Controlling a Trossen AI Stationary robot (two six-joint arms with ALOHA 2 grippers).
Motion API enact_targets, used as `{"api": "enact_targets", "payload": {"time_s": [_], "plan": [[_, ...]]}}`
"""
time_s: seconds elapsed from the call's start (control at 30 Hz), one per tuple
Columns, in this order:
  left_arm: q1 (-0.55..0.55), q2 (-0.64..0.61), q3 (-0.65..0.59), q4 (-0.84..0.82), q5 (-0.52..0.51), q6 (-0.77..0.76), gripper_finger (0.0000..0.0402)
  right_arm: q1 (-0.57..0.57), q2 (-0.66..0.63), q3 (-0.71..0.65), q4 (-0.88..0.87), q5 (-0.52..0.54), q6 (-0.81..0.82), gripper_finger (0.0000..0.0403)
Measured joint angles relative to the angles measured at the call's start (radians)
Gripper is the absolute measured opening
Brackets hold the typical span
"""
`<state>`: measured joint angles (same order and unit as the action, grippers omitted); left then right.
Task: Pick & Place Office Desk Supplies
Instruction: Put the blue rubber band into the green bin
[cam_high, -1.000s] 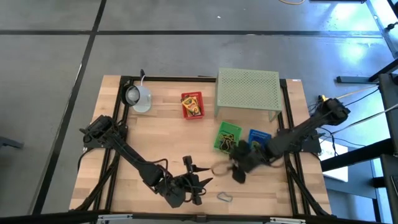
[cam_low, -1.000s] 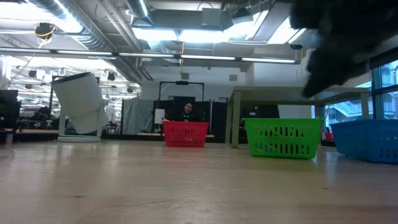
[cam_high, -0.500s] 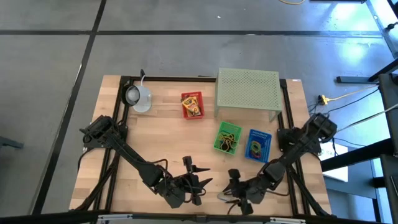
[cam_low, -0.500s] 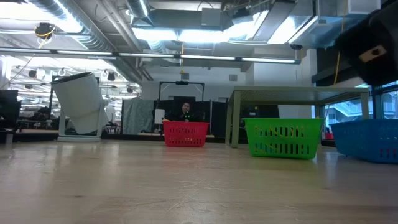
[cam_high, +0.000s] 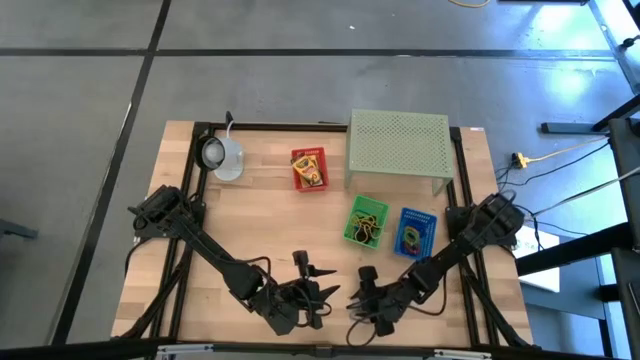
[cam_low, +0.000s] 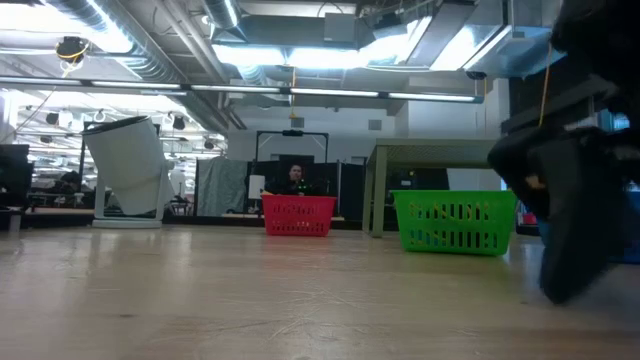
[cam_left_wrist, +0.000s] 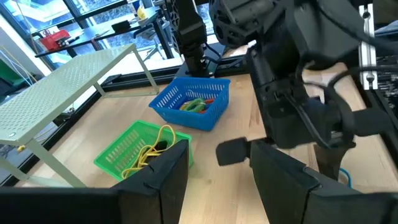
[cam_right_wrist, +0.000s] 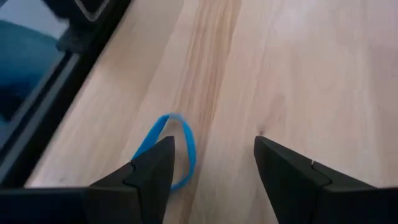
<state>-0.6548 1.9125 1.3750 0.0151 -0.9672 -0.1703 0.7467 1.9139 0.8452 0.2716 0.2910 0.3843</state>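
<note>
The right end effector (cam_right_wrist: 211, 168) hovers half open and empty over a thin blue rubber loop (cam_right_wrist: 169, 149) on the pale wooden surface (cam_right_wrist: 298, 74).

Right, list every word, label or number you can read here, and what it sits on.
None can be read.
Small red basket: yellow printed contents, print too small to read.
Small blue plastic basket: contents too small to show any label.

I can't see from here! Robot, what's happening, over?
Right gripper open, low over blue loop at the table's near edge. Left gripper open, waiting beside it. Nothing in the way.
</note>
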Motion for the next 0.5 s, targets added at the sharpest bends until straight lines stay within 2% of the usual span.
{"api": "enact_targets", "payload": {"time_s": [0.27, 0.37, 0.5], "plan": [[0.000, 0.000, 0.000, -0.001, 0.000, 0.000, 0.0169, 0.003, 0.041, 0.004, 0.018, 0.053, -0.006, 0.0217], [0.000, 0.000, 0.000, -0.001, 0.000, 0.000, 0.0169, 0.002, 0.042, 0.005, 0.015, 0.057, -0.004, 0.0192], [0.000, 0.000, 0.000, -0.002, 0.000, -0.001, 0.0169, 0.001, 0.044, 0.009, 0.008, 0.045, -0.004, 0.0134]]}}
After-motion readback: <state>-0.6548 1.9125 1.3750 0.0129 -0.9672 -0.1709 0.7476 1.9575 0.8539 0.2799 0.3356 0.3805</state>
